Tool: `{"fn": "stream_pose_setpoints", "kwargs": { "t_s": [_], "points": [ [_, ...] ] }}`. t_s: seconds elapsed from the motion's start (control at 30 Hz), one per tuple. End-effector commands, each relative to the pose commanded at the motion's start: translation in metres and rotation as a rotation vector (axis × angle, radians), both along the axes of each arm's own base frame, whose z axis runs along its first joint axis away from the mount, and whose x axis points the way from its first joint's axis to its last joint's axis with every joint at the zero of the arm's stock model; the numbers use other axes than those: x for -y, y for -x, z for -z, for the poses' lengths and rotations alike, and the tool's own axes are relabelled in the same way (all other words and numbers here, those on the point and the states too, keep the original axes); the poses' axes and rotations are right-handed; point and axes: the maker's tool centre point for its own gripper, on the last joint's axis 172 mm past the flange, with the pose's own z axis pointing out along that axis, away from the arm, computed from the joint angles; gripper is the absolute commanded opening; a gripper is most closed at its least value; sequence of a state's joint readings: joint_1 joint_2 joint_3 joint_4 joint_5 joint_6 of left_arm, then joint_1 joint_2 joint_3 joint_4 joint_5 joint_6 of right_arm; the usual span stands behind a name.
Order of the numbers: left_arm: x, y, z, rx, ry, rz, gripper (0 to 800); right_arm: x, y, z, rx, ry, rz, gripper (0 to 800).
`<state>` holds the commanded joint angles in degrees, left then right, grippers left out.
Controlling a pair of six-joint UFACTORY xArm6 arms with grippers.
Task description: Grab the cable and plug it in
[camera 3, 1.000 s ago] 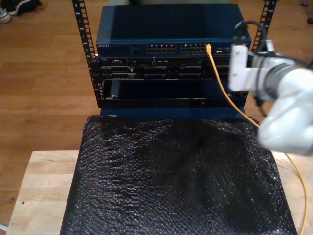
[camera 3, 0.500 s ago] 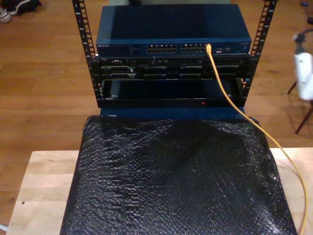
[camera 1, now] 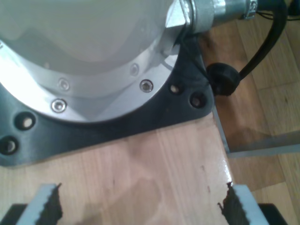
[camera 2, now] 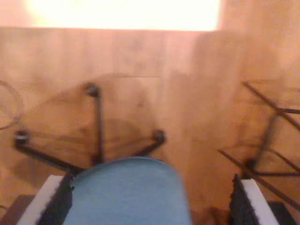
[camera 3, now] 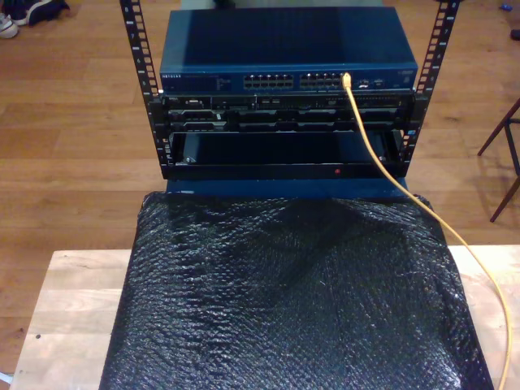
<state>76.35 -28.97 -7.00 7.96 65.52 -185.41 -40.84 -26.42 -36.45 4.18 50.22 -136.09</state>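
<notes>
With the cable [camera 3: 382,166] seated in the blue switch [camera 3: 284,77] and both my grippers spread empty (first [camera 1: 140,206], second [camera 2: 150,201]), snagging its slack could unplug it.

I see yellow cable [camera 3: 375,158] plugged into blue network switch [camera 3: 288,49] in rack [camera 3: 138,57], trailing over black bubble wrap [camera 3: 292,301] on bench [camera 3: 61,317].

We see the exterior view evenly lit and fairly sharp, with soft specks of glare across the black bubble wrap [camera 3: 292,301]. The first wrist view is mildly soft, with a bright sheen on the metal arm base [camera 1: 89,56]. The second wrist view is blurred throughout, and a blown-out white patch sits above the wooden floor [camera 2: 140,93].
</notes>
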Motion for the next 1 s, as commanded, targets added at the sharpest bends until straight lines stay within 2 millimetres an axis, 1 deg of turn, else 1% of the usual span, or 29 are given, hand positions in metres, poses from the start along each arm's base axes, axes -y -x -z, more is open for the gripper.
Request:
{"fn": "stream_pose_setpoints", "kwargs": {
  "t_s": [0.1, 0.2, 0.27, 0.43, 0.6, 0.8, 0.87, 1.0],
  "points": [
    [0.0, 0.0, 0.0, 0.0, 0.0, 0.0, 800, 0.006, 0.041, 0.005, -0.06, -0.039, 0.007, 798],
    [0.0, 0.0, 0.0, 0.0, 0.0, 0.0, 800, 0.007, 0.072, 0.006, -0.096, -0.064, -0.023, 798],
    [0.0, 0.0, 0.0, 0.0, 0.0, 0.0, 800, 0.007, 0.094, 0.01, -0.119, -0.085, -0.029, 798],
    [0.0, 0.0, 0.0, 0.0, 0.0, 0.0, 800, 0.005, 0.139, 0.024, -0.135, -0.096, -0.041, 798],
    [0.0, 0.0, 0.0, 0.0, -0.001, 0.0, 800, 0.0, 0.169, 0.035, -0.142, -0.093, -0.09, 798],
    [0.0, 0.0, 0.0, 0.0, 0.0, 0.0, 800, -0.009, 0.21, 0.056, -0.153, -0.118, -0.103, 798],
    [0.0, 0.0, 0.0, 0.0, 0.0, 0.0, 800, -0.015, 0.222, 0.064, -0.156, -0.129, -0.108, 798],
    [0.0, 0.0, 0.0, 0.0, 0.0, 0.002, 800, -0.021, 0.24, 0.074, -0.155, -0.136, -0.094, 798]
  ]
}}
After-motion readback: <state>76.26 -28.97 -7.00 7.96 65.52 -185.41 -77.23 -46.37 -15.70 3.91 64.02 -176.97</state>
